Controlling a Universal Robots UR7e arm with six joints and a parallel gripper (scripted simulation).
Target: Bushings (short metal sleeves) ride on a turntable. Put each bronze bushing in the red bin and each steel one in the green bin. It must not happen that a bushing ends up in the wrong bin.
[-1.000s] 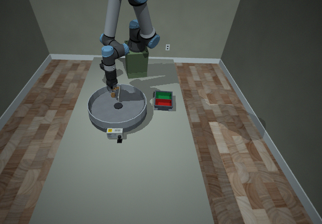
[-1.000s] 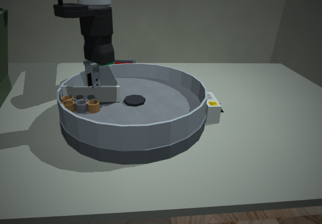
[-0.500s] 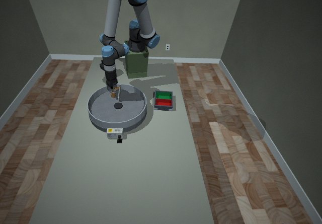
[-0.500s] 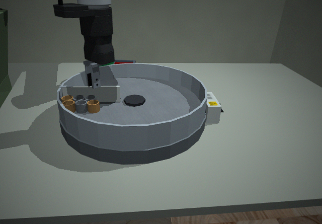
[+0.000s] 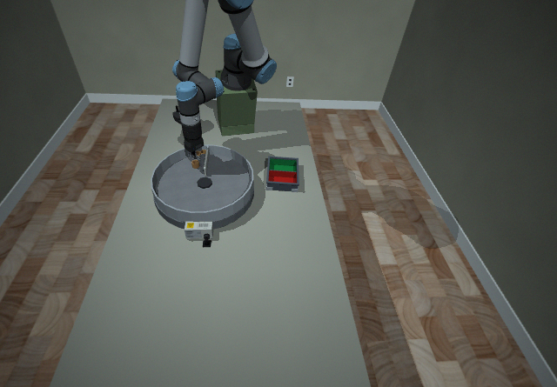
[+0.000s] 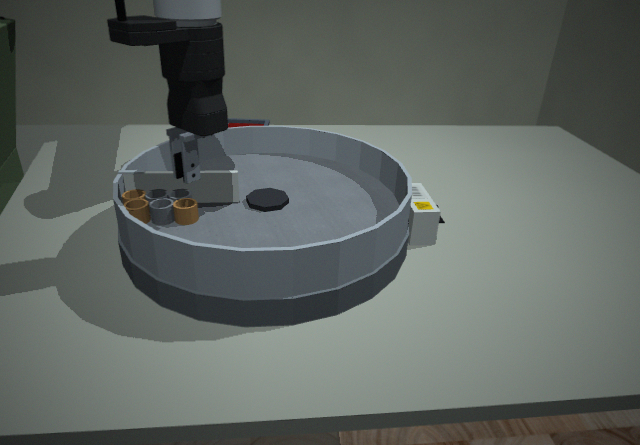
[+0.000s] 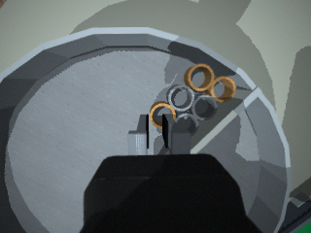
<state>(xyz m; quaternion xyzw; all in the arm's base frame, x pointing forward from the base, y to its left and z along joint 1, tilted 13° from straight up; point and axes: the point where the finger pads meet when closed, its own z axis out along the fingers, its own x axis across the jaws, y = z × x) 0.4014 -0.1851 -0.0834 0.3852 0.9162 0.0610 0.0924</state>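
Three bronze and three steel bushings stand upright, clustered on the turntable (image 5: 179, 194) (image 6: 310, 223) (image 7: 63, 121) beside its divider. One bronze bushing (image 5: 195, 164) (image 6: 186, 215) (image 7: 153, 111) is nearest the hub; the other bronze ones (image 6: 137, 214) (image 7: 190, 78) are near the rim wall. A steel bushing (image 6: 161, 214) (image 7: 171, 98) stands in the row between them. My gripper (image 5: 193, 155) (image 6: 184, 177) (image 7: 155, 124) is open partway and empty, pointing down above the cluster's inner end, higher than the bushings. The red bin (image 5: 282, 176) and green bin (image 5: 283, 166) show no bushings.
The pale divider (image 5: 206, 163) (image 6: 217, 187) (image 7: 219, 127) runs from near the hub (image 5: 204, 183) (image 6: 267, 199) to the raised rim wall. A white box (image 5: 197, 230) (image 6: 423, 228) stands against the turntable's outside. The grey bin tray (image 5: 282, 186) sits beside the turntable.
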